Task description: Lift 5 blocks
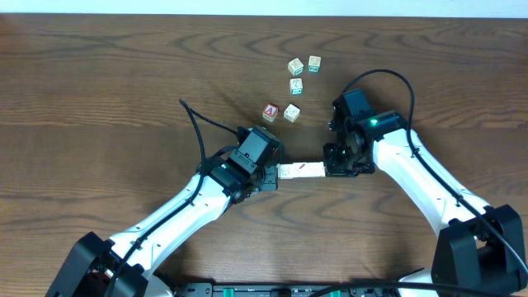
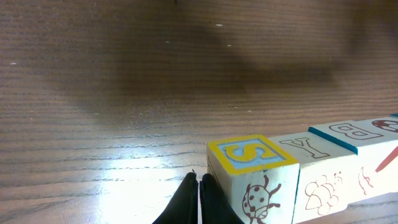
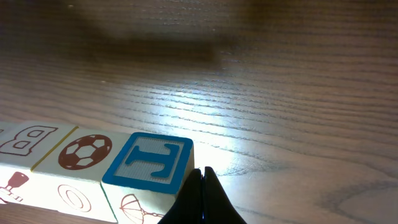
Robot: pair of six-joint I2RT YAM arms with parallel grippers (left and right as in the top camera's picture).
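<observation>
- Wood-grained brown bench (image 1: pixel 99 99) carried everything in the overhead view. The blocks (image 1: pixel 300 171) formed one straight row, end to end, near the middle of the bench. The left tool (image 1: pixel 275 173) pressed one end of the row and the right tool (image 1: pixel 327 168) pressed the other. Whether the row sat on the bench or hung clear of it could not be told from above.
- Farther back, four loose cubes (image 1: pixel 296 86) lay scattered. A red "A" cube (image 1: pixel 271 112) stood just beside the nearest of them. All five were apart from both tools.
- In the left wrist view, the left tool (image 2: pixel 199 198) was clenched, finger against finger, with nothing between them. Its tips sat right at the end face of the S block (image 2: pixel 252 155), which had a yellow-bordered top and a ladybird drawn on its side. The Y block (image 2: pixel 308 146) and the B block (image 2: pixel 345 134) followed it in the row.
- In the right wrist view, the right tool (image 3: pixel 202 196) was likewise clenched on nothing. Its tips met the end of the blue T block (image 3: pixel 149 158). The football block (image 3: pixel 86 152) touched that one, and the B block came next in the row.
</observation>
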